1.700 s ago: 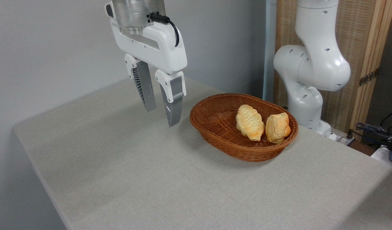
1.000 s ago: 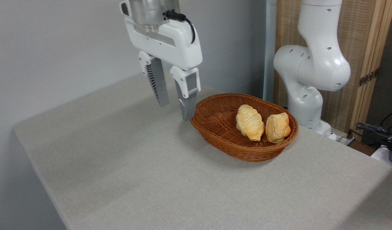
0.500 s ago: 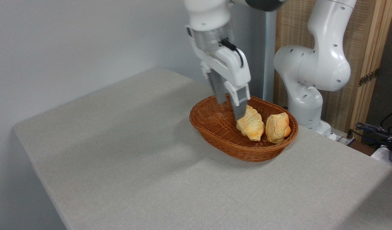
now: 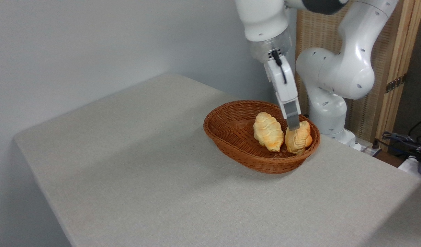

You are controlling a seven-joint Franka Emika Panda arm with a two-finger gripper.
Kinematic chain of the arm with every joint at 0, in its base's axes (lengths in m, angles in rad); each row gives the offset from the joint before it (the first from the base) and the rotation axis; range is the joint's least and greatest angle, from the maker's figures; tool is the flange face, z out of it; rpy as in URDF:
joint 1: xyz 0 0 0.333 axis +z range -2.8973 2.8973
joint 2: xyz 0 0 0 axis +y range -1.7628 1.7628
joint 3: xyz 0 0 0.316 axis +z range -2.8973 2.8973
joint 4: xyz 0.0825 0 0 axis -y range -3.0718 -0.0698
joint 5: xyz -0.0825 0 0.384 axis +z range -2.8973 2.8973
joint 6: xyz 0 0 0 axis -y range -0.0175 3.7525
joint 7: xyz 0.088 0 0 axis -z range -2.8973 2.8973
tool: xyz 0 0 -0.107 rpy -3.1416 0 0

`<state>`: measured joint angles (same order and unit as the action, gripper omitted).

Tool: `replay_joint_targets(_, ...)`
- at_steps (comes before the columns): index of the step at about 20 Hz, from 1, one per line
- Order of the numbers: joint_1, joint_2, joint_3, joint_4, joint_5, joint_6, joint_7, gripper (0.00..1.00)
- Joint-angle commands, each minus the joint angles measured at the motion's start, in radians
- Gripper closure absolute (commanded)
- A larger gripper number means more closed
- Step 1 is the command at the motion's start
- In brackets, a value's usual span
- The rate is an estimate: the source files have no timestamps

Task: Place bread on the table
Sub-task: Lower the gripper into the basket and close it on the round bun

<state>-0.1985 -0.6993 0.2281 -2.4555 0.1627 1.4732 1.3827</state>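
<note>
The knotted, orange-golden bread [image 4: 298, 138] sits at the right end of the oval brown wicker basket [image 4: 231, 137], beside a paler, longer ridged roll [image 4: 268, 132], on the grey woven-cloth table [image 4: 145, 164]; the gripper [image 4: 293, 127] tilts down edge-on over it; jaw spread cannot be told.

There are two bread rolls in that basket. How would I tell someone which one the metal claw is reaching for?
Find the brown oval wicker basket near the far right of the grey-beige cloth-covered table. Two rolls lie in it, side by side. The robot's two-finger gripper comes down on the small stubby orange-golden knotted roll at the right end, against the rim, shorter and darker than the paler, longer oval ridged roll to its left.
</note>
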Motion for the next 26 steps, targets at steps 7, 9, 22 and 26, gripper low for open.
replay_joint_targets(7, -0.039, 0.011, 0.005, -0.108, 0.096, 0.047, 0.065, 0.0)
replay_joint_targets(9, -0.039, 0.014, 0.005, -0.118, 0.103, 0.058, 0.065, 0.0)
replay_joint_targets(22, -0.055, 0.021, 0.004, -0.128, 0.101, 0.071, 0.062, 0.73)
replay_joint_targets(26, -0.053, 0.021, 0.005, -0.126, 0.101, 0.07, 0.061, 0.73)
